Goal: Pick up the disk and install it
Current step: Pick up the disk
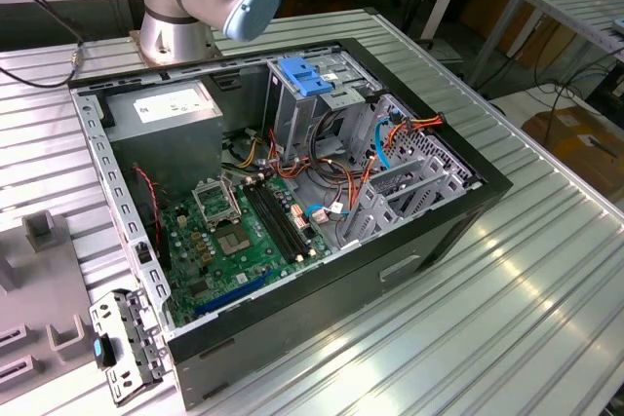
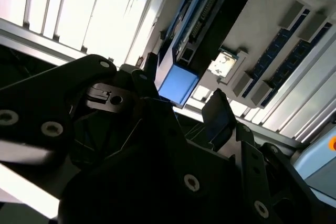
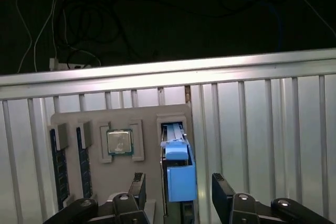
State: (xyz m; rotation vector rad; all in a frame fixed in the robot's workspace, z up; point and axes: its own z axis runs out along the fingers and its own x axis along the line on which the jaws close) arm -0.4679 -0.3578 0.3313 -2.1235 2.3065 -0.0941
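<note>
Straddling the disk (image 3: pixel 176 150) without visible contact, the pincer (image 3: pixel 178 184) has its fingers (image 3: pixel 220 188) apart, one on each side. The disk stands on edge in a slot of the grey tray (image 3: pixel 147 116), beside a processor (image 3: pixel 119 141) and memory sticks (image 3: pixel 56 169). The tray lies on the ribbed table (image 3: pixel 262 129); in the exterior view an open computer case (image 1: pixel 409 250) stands on the table.

Ribbed shiny metal table (image 1: pixel 546 270), matt black claw (image 3: pixel 179 186), smooth blue plastic on disk (image 3: pixel 181 177)
</note>
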